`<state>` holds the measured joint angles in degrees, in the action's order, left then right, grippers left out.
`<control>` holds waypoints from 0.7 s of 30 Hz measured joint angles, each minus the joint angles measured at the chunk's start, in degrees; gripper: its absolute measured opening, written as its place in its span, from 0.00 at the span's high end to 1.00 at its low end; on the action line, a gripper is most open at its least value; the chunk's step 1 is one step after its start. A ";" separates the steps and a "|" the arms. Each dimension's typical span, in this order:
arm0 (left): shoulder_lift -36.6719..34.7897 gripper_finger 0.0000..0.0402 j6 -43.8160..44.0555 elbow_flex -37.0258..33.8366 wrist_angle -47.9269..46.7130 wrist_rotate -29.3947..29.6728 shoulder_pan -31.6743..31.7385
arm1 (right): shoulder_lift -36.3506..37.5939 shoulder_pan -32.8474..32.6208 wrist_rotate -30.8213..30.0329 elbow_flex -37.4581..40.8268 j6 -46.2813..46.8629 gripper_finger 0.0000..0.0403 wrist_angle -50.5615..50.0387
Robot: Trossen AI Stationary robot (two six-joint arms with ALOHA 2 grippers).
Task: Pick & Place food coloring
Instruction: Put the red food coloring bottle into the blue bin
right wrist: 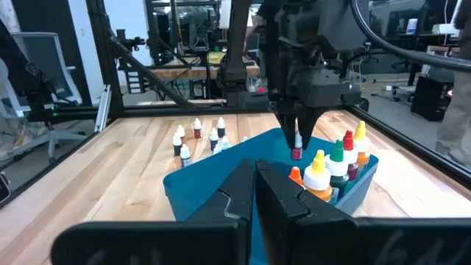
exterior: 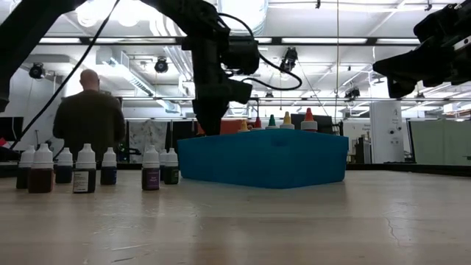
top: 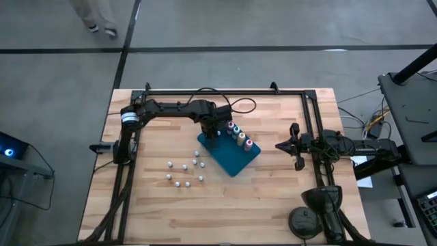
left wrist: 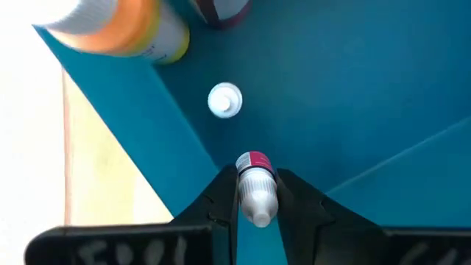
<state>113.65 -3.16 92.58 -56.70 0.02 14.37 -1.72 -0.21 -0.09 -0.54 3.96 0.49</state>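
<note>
A blue tray (top: 232, 161) lies mid-table, with several food coloring bottles with coloured tops (top: 240, 135) standing along its far right wall. My left gripper (top: 213, 131) points down over the tray's far left corner, shut on a tiny white-topped bottle with a pink label (left wrist: 255, 185). Another white-topped bottle (left wrist: 224, 100) stands on the tray floor (left wrist: 353, 88) just beyond it. Several white-topped bottles (top: 183, 171) stand on the table left of the tray. My right gripper (top: 280, 145) waits shut at the table's right side, level, pointing at the tray. My left gripper pinches the tiny bottle's white upper part (left wrist: 258, 200) between its two fingers (left wrist: 221, 206), coming from above and pointing down. The bottle hangs upright below the fingertips, pink-labelled body (right wrist: 296, 152) lowest, inside the tray's corner. Whether its base touches the tray floor I cannot tell.
The loose white-topped bottles (exterior: 85, 169) stand in a cluster between the tray and the table's left side. A black frame rail (top: 225, 91) runs along the far edge. A person (exterior: 88, 118) stands in the room beyond the table. Bare wood lies near the front edge.
</note>
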 joint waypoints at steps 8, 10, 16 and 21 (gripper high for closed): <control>0.00 0.89 0.64 0.02 2.43 -0.01 0.60 | 0.00 0.00 0.02 0.00 -0.04 0.98 0.00; 0.00 0.89 0.66 0.02 2.30 0.01 0.68 | 0.00 0.00 0.00 0.00 0.07 0.98 -0.02; 0.97 0.89 1.05 0.01 2.75 -0.14 0.77 | 0.00 0.00 0.02 0.00 -0.05 0.98 -0.01; 2.10 0.89 1.66 -0.04 3.15 -0.22 0.76 | -0.02 0.00 0.00 0.00 -0.04 0.98 -0.02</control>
<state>115.74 -1.50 92.53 -53.55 -0.20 15.14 -1.74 -0.21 -0.10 -0.54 3.92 0.47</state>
